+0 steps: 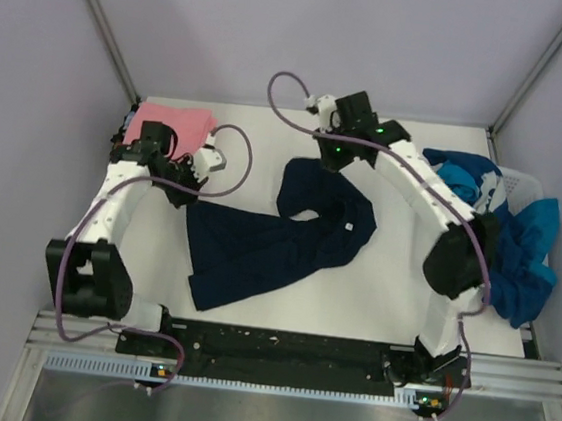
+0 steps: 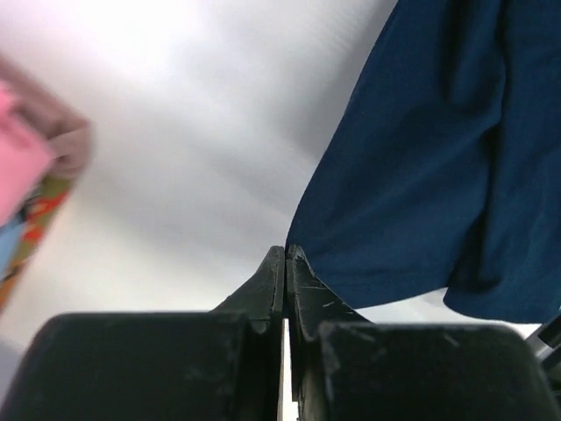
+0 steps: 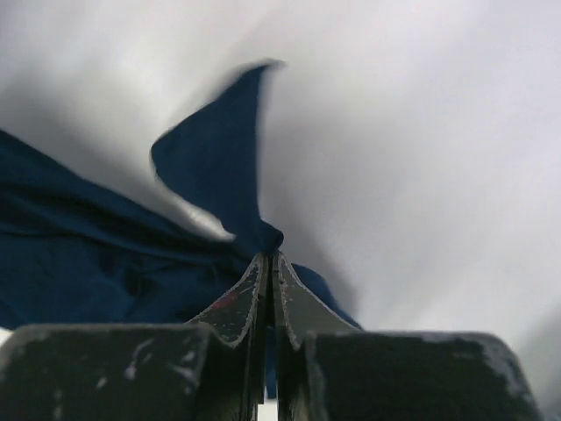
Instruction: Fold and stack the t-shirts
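The navy t-shirt (image 1: 278,235) lies crumpled and partly spread in the middle of the white table. My left gripper (image 1: 187,193) is shut on its left corner; in the left wrist view the navy cloth (image 2: 429,175) meets the closed fingertips of that gripper (image 2: 287,254). My right gripper (image 1: 331,166) is shut on the shirt's far edge; in the right wrist view a pinch of navy cloth (image 3: 210,167) rises from the closed tips of the gripper (image 3: 269,256). A folded pink t-shirt (image 1: 175,121) sits at the back left.
A white slatted basket (image 1: 520,180) at the right edge holds teal and blue shirts (image 1: 519,246) that spill over its side. The pink shirt (image 2: 22,158) lies on an orange patterned one (image 2: 35,219) in the left wrist view. Purple walls enclose the table.
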Tool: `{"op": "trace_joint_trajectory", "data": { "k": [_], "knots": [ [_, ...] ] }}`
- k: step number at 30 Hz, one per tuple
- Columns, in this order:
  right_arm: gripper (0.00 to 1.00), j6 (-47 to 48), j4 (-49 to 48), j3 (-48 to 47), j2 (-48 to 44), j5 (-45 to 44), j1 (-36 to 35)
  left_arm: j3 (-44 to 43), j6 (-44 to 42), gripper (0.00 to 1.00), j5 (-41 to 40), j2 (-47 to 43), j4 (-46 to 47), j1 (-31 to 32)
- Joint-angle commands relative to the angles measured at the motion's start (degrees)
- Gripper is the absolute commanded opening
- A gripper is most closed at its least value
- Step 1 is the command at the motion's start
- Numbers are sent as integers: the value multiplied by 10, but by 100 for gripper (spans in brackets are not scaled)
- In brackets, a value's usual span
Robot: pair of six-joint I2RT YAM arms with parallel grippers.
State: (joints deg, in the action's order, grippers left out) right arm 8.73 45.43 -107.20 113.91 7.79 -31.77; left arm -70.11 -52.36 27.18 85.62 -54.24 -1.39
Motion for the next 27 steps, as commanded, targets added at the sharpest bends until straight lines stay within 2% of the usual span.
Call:
{"op": "trace_joint_trajectory", "data": {
  "k": [1, 8, 14, 16, 21, 27],
  "knots": [
    [0, -24, -22, 14, -213, -37, 20, -35, 47, 0, -48, -115, 4, -2],
    [0, -46, -68, 90, -460, -92, 44, -108, 81, 0, -172, -287, 45, -2],
    [0, -61, -103, 175, -632, -130, 44, -165, 70, 0, -287, -354, 44, -2],
    [0, -59, -113, 206, -686, -125, 44, -170, 62, 0, -300, -378, 47, -2],
    [0, -51, -116, 246, -751, -143, 44, -177, 49, 0, -322, -396, 48, -2],
    [0, -40, -115, 249, -743, -151, 44, -173, 54, 0, -318, -390, 68, -2]
  ]
}}
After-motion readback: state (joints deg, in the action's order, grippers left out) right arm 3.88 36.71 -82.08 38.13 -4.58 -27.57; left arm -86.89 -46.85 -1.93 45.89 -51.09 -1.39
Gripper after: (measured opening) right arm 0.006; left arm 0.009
